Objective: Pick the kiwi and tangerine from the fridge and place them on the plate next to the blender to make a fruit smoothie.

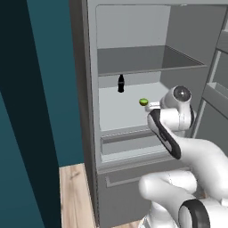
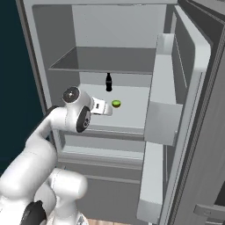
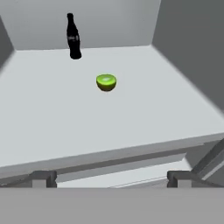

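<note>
The fridge [image 1: 91, 67] [image 2: 57, 39] stands open in front of me. The kiwi [image 1: 143, 102] [image 2: 116, 103] [image 3: 106, 82], a small green half, lies on the middle shelf [image 3: 52, 122]. My gripper [image 3: 111, 178] [image 2: 107, 109] [image 1: 152, 106] is open at the shelf's front edge, short of the kiwi and holding nothing. Its fingertips [image 3: 43, 178] stand wide apart at the bottom of the hand view. The tangerine, the plate and the blender are out of view.
A black bottle [image 1: 120, 83] [image 2: 108, 82] [image 3: 73, 36] stands upright at the back of the same shelf, behind the kiwi. The open fridge door [image 2: 173, 118] with its bins is to the right. A drawer [image 1: 127, 143] sits below the shelf.
</note>
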